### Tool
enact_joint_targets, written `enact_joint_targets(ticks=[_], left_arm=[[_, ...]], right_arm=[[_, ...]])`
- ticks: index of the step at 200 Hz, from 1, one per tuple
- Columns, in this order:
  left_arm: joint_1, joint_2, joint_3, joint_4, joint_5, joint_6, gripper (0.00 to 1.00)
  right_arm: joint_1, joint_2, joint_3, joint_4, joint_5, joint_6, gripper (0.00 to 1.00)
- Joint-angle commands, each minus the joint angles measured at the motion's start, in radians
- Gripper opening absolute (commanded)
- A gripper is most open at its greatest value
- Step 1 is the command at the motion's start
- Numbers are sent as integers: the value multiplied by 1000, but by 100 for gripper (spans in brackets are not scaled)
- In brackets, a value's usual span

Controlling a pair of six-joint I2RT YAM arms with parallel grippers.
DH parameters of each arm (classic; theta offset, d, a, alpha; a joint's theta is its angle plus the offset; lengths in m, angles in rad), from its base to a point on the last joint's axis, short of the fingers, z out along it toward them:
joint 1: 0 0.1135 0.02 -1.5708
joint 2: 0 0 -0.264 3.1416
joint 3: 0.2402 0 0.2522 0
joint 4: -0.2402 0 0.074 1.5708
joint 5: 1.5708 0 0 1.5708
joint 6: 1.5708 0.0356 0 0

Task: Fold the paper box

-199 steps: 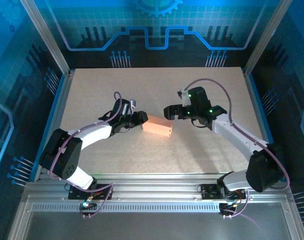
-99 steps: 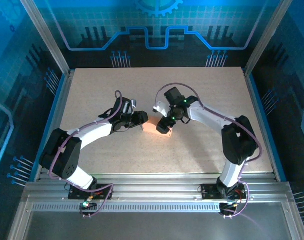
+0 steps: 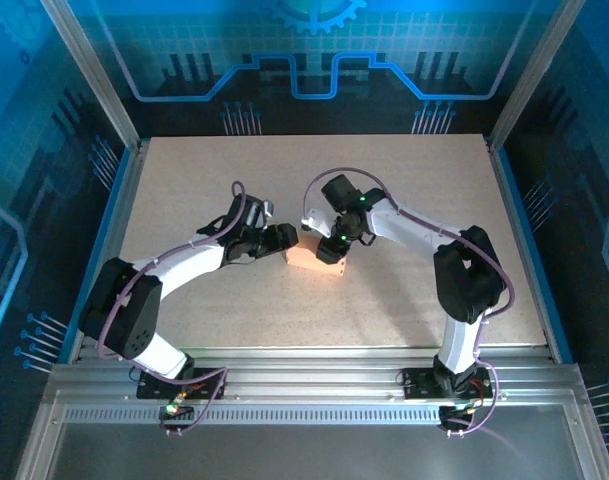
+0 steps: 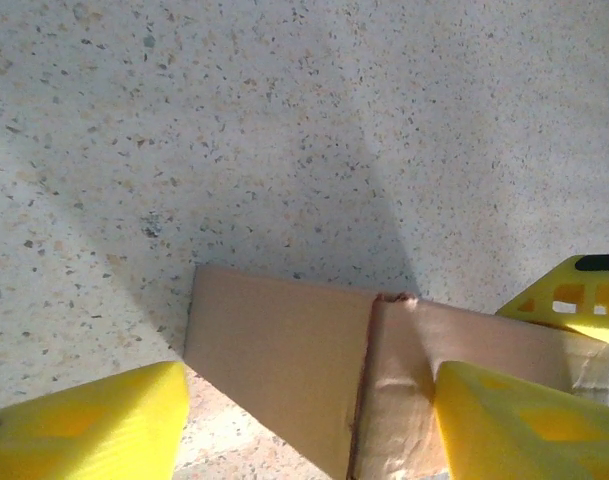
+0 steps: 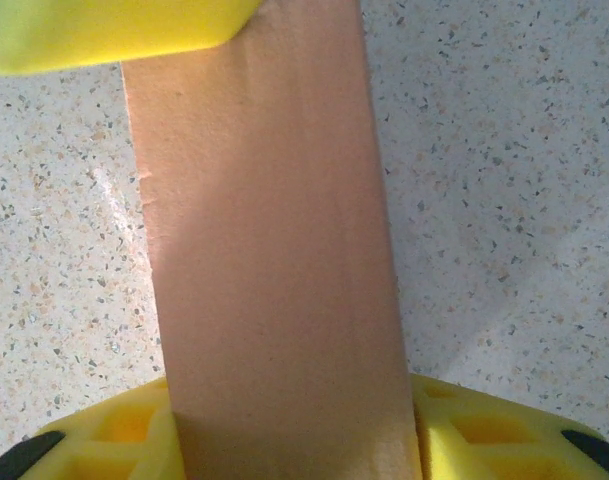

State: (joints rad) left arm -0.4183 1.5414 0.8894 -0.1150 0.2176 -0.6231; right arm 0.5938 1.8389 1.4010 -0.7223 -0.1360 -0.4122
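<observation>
Right gripper (image 5: pixel 294 442) is clamped across the paper box (image 5: pixel 269 250). Left gripper (image 4: pixel 306 405), jaws apart, straddles the box's opposite end. Speckled table (image 3: pixel 414 170) surrounds the box. Both grippers cover the box ends.

Soft even overhead light, faint grey shadows, wrist close-ups slightly blurred

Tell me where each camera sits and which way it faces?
Top external: above and behind the bases, looking down on the speckled beige table; left arm, right arm show.
Left wrist: rides the left arm, faces the salmon-pink cardboard box; own yellow fingers show.
Right wrist: rides the right arm, faces the same box; own yellow fingers show.
Shared: all three see box and table.
</observation>
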Motion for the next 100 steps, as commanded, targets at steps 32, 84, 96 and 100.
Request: enact_joint_targets(ticks=[32, 84, 96, 100], left_arm=[[-17, -270, -70, -50, -163, 92, 96], [-17, -428, -199, 73, -252, 206, 99], [-16, -440, -227, 108, -255, 215, 99], [-16, -442, -234, 117, -256, 218, 99]], right_arm=[[-87, -52, 3, 38, -89, 93, 36], [-260, 12, 55, 85, -362, 416, 38], [-299, 37, 50, 143, -477, 535, 37], [-308, 47, 48, 161, -525, 564, 37]])
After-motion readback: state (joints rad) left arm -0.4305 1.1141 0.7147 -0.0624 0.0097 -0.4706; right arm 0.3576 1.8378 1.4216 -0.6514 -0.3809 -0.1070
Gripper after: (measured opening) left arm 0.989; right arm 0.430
